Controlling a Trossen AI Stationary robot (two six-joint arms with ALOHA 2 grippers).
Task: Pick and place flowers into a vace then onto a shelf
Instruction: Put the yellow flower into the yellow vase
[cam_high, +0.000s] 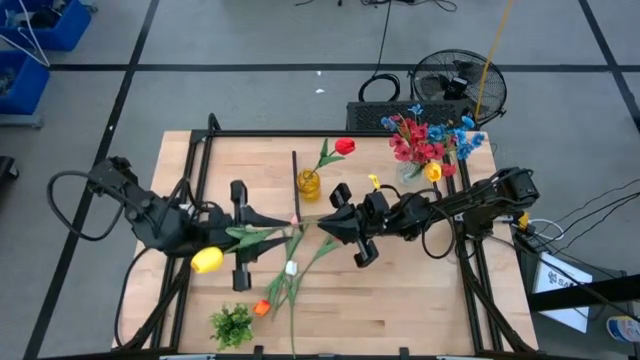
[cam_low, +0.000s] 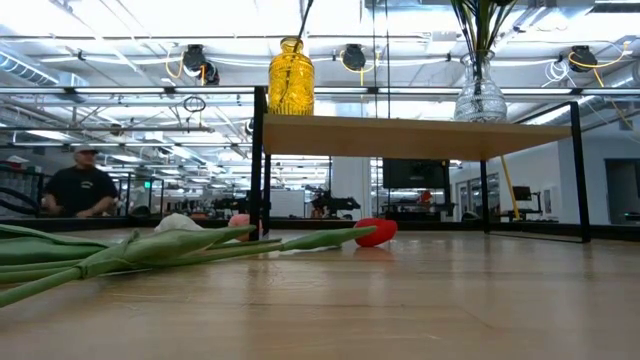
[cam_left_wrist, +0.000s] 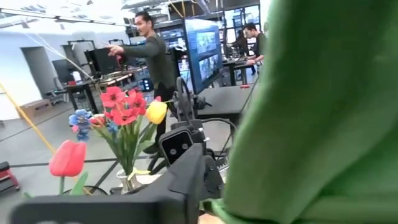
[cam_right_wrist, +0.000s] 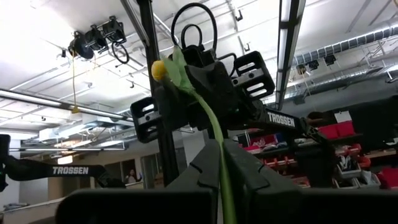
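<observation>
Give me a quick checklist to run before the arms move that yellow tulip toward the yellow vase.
1. Yellow tulip reaches both grippers: ok, its stem runs from the left gripper to the right gripper.
2. Firm grip on it: cannot tell.
3. Yellow vase upright on the shelf: ok.
4. Room in the vase: ok, it holds only a red tulip.
5. Table below the grippers free: not ok, a white tulip and an orange tulip lie there.
6. Person away from the table: ok.
</observation>
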